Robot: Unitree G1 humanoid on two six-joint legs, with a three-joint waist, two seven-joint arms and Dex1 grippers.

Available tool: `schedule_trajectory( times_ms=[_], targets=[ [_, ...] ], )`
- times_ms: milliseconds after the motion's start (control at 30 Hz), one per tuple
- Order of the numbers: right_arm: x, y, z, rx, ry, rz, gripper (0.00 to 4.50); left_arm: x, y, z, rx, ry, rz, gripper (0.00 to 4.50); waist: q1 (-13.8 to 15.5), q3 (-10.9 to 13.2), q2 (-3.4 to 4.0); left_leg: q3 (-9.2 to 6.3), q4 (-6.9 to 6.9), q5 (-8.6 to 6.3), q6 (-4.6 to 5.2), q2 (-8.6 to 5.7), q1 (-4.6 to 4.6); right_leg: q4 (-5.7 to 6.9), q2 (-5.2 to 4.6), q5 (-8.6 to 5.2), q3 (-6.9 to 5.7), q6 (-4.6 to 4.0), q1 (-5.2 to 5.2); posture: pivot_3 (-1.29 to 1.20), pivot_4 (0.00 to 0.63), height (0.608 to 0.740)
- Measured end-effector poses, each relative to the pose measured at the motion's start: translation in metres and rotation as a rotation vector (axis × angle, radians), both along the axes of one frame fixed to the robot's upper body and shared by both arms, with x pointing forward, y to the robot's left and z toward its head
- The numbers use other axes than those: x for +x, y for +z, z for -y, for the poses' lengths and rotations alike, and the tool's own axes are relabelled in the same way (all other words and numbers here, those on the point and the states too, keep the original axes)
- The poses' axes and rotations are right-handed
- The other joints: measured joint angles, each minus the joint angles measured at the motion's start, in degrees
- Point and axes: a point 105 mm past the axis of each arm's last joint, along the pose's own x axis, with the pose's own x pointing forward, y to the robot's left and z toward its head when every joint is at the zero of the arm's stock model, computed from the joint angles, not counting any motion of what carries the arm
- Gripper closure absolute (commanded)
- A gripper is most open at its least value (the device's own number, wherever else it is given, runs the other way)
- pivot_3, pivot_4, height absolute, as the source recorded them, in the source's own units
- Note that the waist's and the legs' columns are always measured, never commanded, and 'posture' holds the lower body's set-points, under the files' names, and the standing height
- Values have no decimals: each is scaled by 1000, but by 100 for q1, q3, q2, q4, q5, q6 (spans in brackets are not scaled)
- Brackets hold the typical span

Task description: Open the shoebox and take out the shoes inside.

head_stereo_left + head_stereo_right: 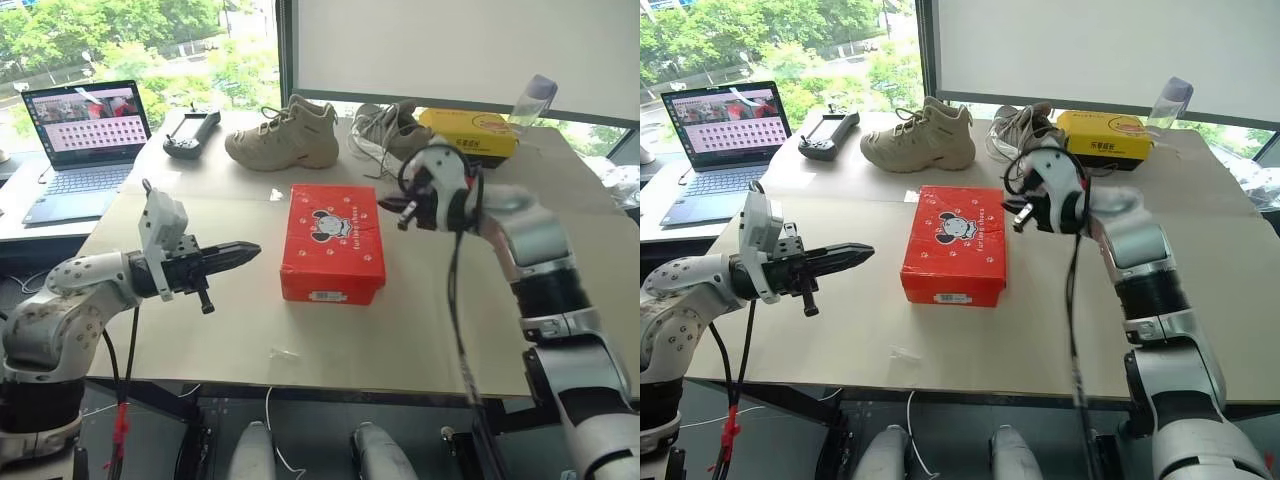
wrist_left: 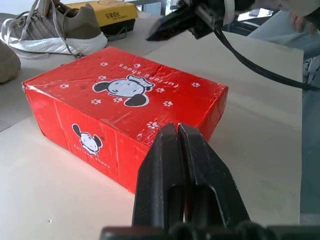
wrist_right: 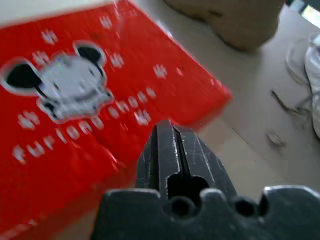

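Note:
The red shoebox lies in the middle of the table with its lid down and a cartoon mouse printed on top. The shoes are hidden inside it. My left gripper is shut with nothing in it. It hovers level just off the box's left side and points at it; the left wrist view has the box close in front of the fingertips. My right gripper is shut and empty too. It hangs over the box's far right edge, and the lid lies right beneath it in the right wrist view.
Along the table's far side stand a tan boot, a grey-and-white sneaker, a yellow box and a plastic bottle. A black controller lies at the far left. An open laptop sits on a side desk.

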Motion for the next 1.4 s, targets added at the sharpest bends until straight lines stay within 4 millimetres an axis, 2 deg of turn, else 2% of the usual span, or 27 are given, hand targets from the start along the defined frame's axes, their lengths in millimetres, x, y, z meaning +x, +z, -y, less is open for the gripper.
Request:
schedule_trajectory(
  times_ms=[67, 167, 233, 367, 600, 900, 1167, 1267, 1400],
  targets=[
    [3, -19, 1, -11, -3, -41, 4500, -2, 1, 3, -5, -12, -1, 4401, -86, 0, 1, 0, -2, 0, 0, 0, 0, 2, 1, 1, 1, 1, -2, 0, 150, 685],
    [4, -28, 1, -29, 8, -49, 4500, -4, 2, 5, -9, -22, 1, 4401, -134, 1, 1, -1, -4, 0, 0, 0, 0, 3, 1, 1, 1, 1, -1, 0, 150, 685],
    [2, -29, -7, -25, 44, -55, 4500, -4, 0, 3, -6, -16, -6, 4401, -153, 1, 1, -1, -3, 0, 0, 0, 1, 4, 1, 1, 1, 1, 0, 0, 150, 685],
    [-10, -30, -35, 22, 163, -84, 4500, -4, 0, 2, -2, -6, -7, 4401, -156, 1, 2, -1, 2, 0, 0, 0, 1, 5, 1, 2, 1, 2, 3, 0, 150, 685],
    [-25, -28, -42, 121, 231, -175, 4500, -2, 0, 1, 1, 14, -6, 4401, -89, 1, 2, -1, 4, 0, 0, 0, 1, 5, 1, 1, 0, 2, 3, 0, 150, 685],
    [-27, -14, -42, 327, 205, -239, 4500, -1, 0, 1, 2, 20, -8, 4401, -96, 1, 2, -1, 3, 0, 0, 0, 1, 5, 1, 2, 0, 1, 3, 0, 150, 685],
    [-29, -2, -50, 336, 225, -213, 4500, -2, 0, 1, 2, 19, -8, 4401, -91, 2, 2, -1, 3, 0, 0, 0, 1, 5, 1, 1, 0, 2, 2, 0, 150, 685],
    [-30, 13, -54, 293, 263, -168, 4500, -2, 1, 0, 4, 20, -11, 4401, -97, 2, 3, -1, 2, 0, 0, 0, 1, 5, 1, 1, 0, 2, 0, 0, 150, 685],
    [-30, 56, -76, 193, 359, -47, 4500, -11, 12, 0, -26, 5, 6, 4401, -127, 5, 7, 0, -4, 0, 0, 1, 0, 5, 1, 1, 1, 1, -5, 0, 150, 685]
  ],
)
